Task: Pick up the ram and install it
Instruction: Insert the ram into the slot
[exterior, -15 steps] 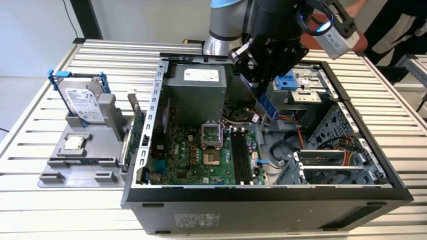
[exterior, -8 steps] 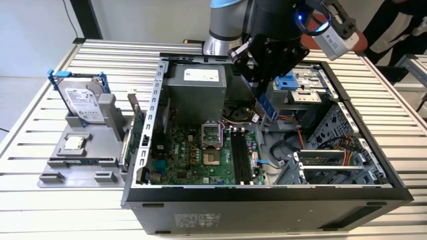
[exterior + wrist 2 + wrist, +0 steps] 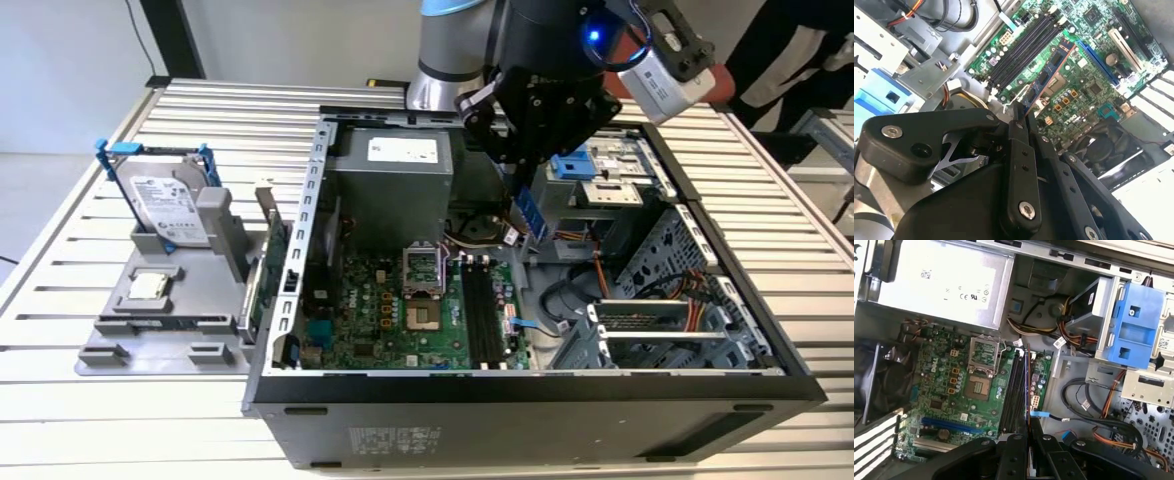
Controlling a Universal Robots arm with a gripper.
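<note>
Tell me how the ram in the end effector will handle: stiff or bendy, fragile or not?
Probably stiff: the ram juts straight out from the end effector without sagging. Likely light, since it is a thin strip pinched at one end alone. Possibly fragile: its face carries exposed chips, so a knock against the memory slots could harm it.
</note>
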